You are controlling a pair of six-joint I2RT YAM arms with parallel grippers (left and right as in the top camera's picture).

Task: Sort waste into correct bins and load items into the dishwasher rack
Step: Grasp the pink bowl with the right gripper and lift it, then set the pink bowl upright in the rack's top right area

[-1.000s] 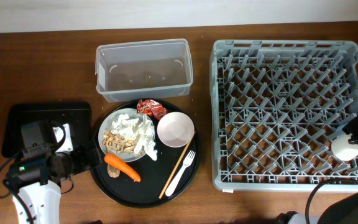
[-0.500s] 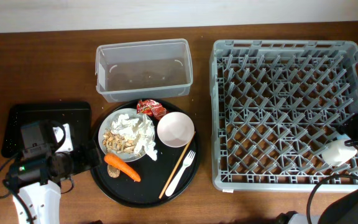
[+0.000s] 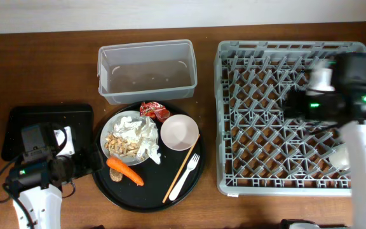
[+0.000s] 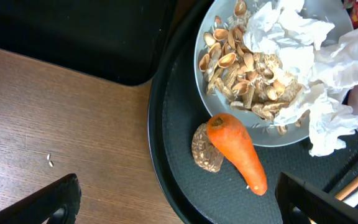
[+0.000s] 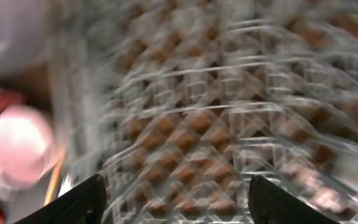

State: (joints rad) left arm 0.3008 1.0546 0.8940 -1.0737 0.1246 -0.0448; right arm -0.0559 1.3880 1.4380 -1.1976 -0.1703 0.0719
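Our right claw (image 5: 173,202), its jaws apart and empty, has swung away from the lower right of the large grey plastic rack (image 3: 284,186), where the small white cup (image 3: 339,156) now lies, so we count one item loaded.

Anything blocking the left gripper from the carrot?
Nothing visible. The carrot lies uncovered on the round black tray, ahead of the open left gripper. A brown lump touches its side, and the plate rim sits close by.

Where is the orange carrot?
In the overhead view, the orange carrot lies on the round black tray, just below the white plate of scraps.
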